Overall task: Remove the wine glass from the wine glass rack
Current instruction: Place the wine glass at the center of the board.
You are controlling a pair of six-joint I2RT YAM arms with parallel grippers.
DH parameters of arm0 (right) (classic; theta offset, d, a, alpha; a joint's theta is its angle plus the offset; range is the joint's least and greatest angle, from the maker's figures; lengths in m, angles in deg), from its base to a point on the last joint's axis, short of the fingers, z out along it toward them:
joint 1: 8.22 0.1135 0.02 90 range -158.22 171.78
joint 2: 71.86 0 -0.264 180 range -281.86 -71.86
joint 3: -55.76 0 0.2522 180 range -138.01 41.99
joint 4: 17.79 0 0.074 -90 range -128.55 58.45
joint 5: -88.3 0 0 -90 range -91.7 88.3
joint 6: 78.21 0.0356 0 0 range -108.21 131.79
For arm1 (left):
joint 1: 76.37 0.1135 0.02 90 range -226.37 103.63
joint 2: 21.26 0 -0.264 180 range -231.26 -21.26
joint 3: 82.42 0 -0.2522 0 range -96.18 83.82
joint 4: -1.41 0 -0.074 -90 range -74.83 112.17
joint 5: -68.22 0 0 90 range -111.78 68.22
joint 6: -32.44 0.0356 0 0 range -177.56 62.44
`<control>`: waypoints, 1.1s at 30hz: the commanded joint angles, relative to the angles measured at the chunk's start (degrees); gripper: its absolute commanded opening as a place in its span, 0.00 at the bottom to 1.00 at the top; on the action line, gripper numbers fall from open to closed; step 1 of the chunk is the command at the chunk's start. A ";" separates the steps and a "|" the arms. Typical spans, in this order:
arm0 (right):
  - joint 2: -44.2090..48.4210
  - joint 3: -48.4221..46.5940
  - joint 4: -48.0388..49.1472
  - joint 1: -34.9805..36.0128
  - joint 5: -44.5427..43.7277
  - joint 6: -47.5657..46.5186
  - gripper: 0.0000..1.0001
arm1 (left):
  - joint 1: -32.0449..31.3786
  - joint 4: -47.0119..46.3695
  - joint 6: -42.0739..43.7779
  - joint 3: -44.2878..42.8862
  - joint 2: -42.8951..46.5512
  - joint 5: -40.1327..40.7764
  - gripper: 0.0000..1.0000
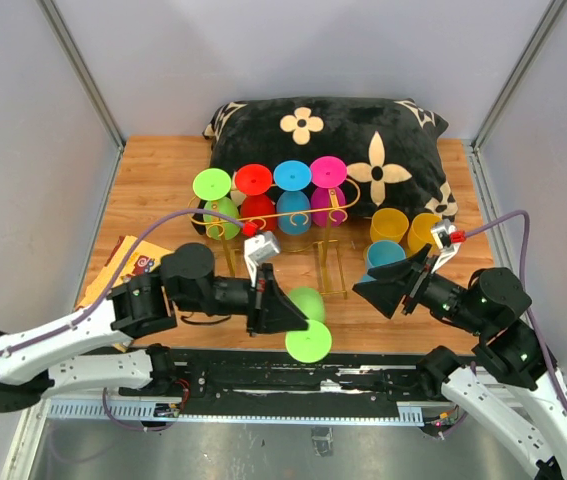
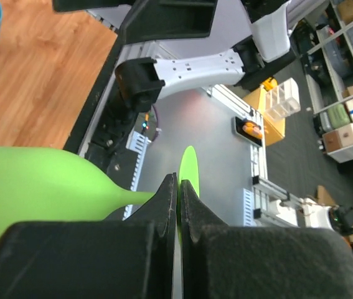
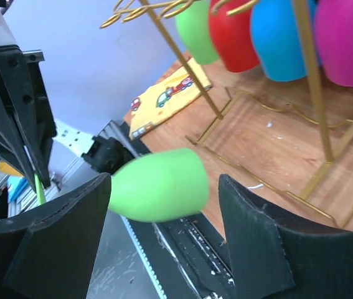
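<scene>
A light green wine glass [image 1: 308,303] hangs in the air over the table's near edge, off the gold wire wine glass rack [image 1: 273,218]. My left gripper [image 1: 288,312] is shut on the edge of its round foot [image 2: 188,165], and the bowl [image 2: 33,187] points left in the left wrist view. My right gripper [image 1: 363,290] is open and faces the glass from the right, a short way off. In the right wrist view the bowl [image 3: 157,184] shows in the gap of the right gripper [image 3: 164,180], beyond the fingertips. The rack's post [image 3: 185,65] stands behind.
Green [image 1: 213,185], red [image 1: 254,180], blue [image 1: 292,176] and magenta [image 1: 328,172] glasses hang upside down on the rack. A black flowered pillow [image 1: 333,135] lies behind. Two yellow cups [image 1: 388,225] and a blue cup [image 1: 383,255] stand at the right, a yellow booklet [image 1: 123,265] at the left.
</scene>
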 commanded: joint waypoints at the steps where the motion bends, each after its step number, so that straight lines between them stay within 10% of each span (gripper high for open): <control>1: -0.78 -1.47 4.44 0.77 8.45 0.45 0.70 | -5.02 -10.39 4.66 -0.79 -2.82 10.30 0.01; 19: -5.37 -1.90 4.73 0.73 23.66 0.09 0.52 | -5.89 -24.25 4.32 3.44 -6.77 14.65 0.01; 33: -4.44 -2.14 7.01 0.77 25.10 1.71 0.11 | -5.88 -24.68 3.68 4.89 -4.67 15.84 0.01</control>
